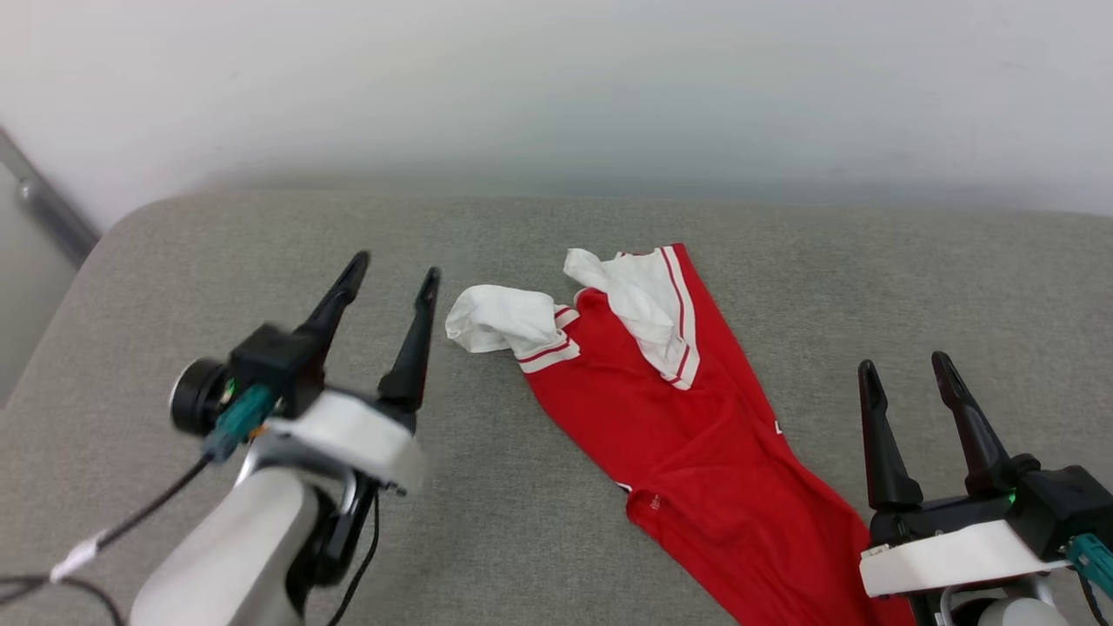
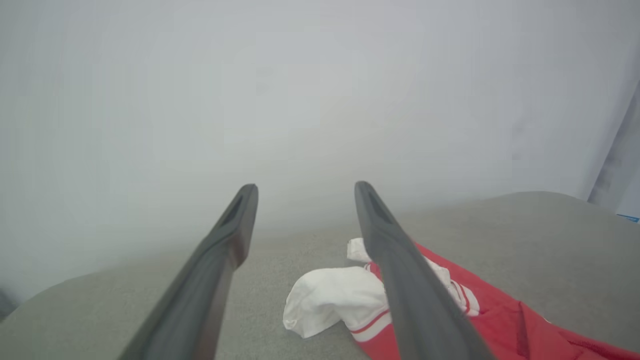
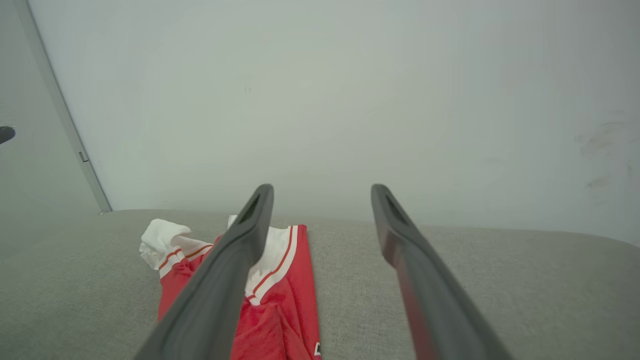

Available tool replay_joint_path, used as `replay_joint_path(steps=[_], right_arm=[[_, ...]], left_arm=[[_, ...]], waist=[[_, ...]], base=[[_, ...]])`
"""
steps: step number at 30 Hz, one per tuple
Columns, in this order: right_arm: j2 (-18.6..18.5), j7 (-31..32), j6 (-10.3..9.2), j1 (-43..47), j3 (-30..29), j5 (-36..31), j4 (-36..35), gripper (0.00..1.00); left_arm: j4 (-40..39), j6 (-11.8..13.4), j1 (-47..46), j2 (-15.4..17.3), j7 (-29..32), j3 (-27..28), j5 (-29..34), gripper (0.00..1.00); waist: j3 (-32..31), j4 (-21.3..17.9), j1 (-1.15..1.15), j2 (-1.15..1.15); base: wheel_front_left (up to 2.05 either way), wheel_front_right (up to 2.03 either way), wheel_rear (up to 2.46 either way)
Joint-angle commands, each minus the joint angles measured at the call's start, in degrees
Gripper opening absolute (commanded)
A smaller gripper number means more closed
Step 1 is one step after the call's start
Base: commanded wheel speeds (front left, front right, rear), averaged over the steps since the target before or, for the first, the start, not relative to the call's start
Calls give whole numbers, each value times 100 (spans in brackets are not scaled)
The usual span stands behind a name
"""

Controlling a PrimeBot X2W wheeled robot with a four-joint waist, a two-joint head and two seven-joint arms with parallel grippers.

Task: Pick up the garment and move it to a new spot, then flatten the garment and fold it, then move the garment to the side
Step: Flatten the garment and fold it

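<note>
We see the red jersey T-shirt with white striped sleeves [image 1: 687,435] lying bunched and diagonal on the grey fabric-covered tabletop [image 1: 217,252], our left jaws apart and empty just beside one white sleeve [image 1: 500,320], our right jaws apart and empty near its lower part

Grey fabric surface [image 1: 913,287], rounded corner; red-and-white garment [image 1: 696,435] lying rumpled, diagonal, on it

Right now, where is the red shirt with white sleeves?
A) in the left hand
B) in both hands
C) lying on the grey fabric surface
C: the red shirt with white sleeves lies crumpled on the grey fabric surface; the left hand and right hand are open and empty.
</note>
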Motion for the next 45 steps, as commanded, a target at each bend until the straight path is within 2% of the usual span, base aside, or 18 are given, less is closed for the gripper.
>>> replay_joint_path(steps=[1,6,11,14,16,18,23,25,27,28,32,39,40,41,42,45], right_arm=[[9,-13,-2,34,-7,-42,16,100],[9,0,-2,55,0,-40,52,100],[9,382,-2,-32,22,-14,9,100],[-96,1046,-2,-311,100,-160,-116,100],[-219,1642,-2,-502,242,-4,-159,100],[-486,2268,-2,-846,409,94,-217,100],[-956,4111,-1,-1786,887,814,11,100],[-1337,4828,-4,-2191,1152,946,191,100],[-1311,5441,-3,-2511,1249,1282,409,100],[-1538,6202,-2,-2979,1332,1375,690,100],[-1621,6678,-2,-3366,1413,1245,1020,100],[-1575,6845,-2,-3624,1334,1114,1475,100],[-1584,6837,-2,-3628,1335,1090,1533,85],[-1594,6815,-2,-3626,1344,1066,1577,46],[-1591,6786,-2,-3625,1339,1071,1609,0],[-1518,6679,-2,-3580,1277,1163,1666,0]], left_arm=[[-120,41,276,-25,-25,98,125,100],[-834,124,1364,-314,-22,920,681,100],[-1225,-75,1941,-694,-23,1470,1127,100],[-1279,-277,1962,-820,-24,1600,1349,100],[-1237,-413,1915,-931,-24,1681,1392,100],[-1172,-537,1877,-1078,-23,1767,1369,100],[-1057,-850,1743,-1415,-23,1915,1507,100],[-984,-972,1696,-1560,-24,1968,1550,100],[-915,-1088,1653,-1661,-24,2031,1602,100],[-836,-1260,1570,-1824,-24,2104,1702,100],[-767,-1432,1459,-2016,-25,2212,1826,100],[-693,-1588,1416,-2211,-25,2339,1975,100],[-682,-1598,1417,-2231,-25,2356,2004,100],[-670,-1624,1418,-2250,-25,2376,2019,100],[-656,-1640,1423,-2268,-25,2394,2037,100],[-613,-1673,1485,-2309,-25,2464,2087,100]], waist=[[14,41,0,0],[64,115,0,0],[224,270,0,0],[404,412,0,0],[516,524,0,0],[666,631,0,0],[1032,946,0,0],[1158,1072,0,0],[1270,1199,0,0],[1436,1417,0,0],[1626,1665,0,0],[1762,1888,0,0],[1768,1904,0,0],[1770,1917,0,0],[1768,1925,0,0],[1714,1899,0,0]], base=[[0,0,0],[0,0,0],[0,0,0],[0,0,0],[0,0,0],[0,0,0],[0,0,0],[0,0,0],[0,0,0],[0,0,0],[0,0,0],[0,0,0],[0,0,0],[0,0,0],[0,0,0],[0,0,0]])
